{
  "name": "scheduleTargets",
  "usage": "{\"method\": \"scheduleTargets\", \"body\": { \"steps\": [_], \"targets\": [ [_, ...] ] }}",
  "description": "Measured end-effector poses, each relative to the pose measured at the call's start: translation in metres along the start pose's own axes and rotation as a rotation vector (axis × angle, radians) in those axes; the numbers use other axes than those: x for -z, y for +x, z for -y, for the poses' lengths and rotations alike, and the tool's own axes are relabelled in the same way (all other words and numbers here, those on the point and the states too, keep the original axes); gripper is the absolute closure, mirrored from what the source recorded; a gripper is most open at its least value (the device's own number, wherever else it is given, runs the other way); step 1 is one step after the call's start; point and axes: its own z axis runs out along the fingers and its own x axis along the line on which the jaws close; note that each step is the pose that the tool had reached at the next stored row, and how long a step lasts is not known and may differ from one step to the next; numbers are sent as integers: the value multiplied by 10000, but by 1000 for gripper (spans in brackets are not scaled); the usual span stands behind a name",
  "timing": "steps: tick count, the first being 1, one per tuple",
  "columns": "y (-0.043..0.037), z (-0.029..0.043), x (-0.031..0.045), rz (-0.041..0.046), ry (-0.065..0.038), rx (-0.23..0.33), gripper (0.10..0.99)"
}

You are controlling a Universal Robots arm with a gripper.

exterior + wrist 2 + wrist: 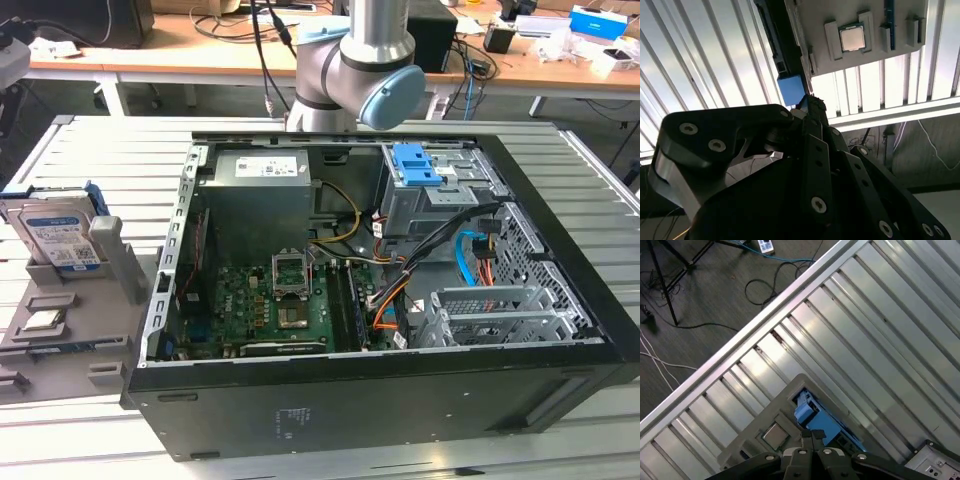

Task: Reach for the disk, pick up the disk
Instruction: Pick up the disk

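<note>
One step is in hand: the reach. The gripper (812, 436) hovers over the disk (58, 238), upright in its holder (115, 262) on the counter (100, 150). The jaws look closed and empty. Grasping calls for opening them across the disk's thin sides.

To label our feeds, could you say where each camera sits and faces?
Exterior view: off the arm, looking down into the computer case; the arm shows beyond it.
First wrist view: on the arm, facing the slatted table past the gripper.
Second wrist view: likewise, showing more gripper.
Both wrist views share the disk and processor chip.
</note>
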Motion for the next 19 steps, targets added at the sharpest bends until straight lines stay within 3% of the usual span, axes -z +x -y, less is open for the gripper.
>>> {"method": "scheduleTargets", "body": {
  "steps": [15, 19],
  "targets": [
    [0, 0, 0, -51, 1, 1334, 980],
    [0, 0, 0, -82, 1, 2128, 980]
  ]
}}
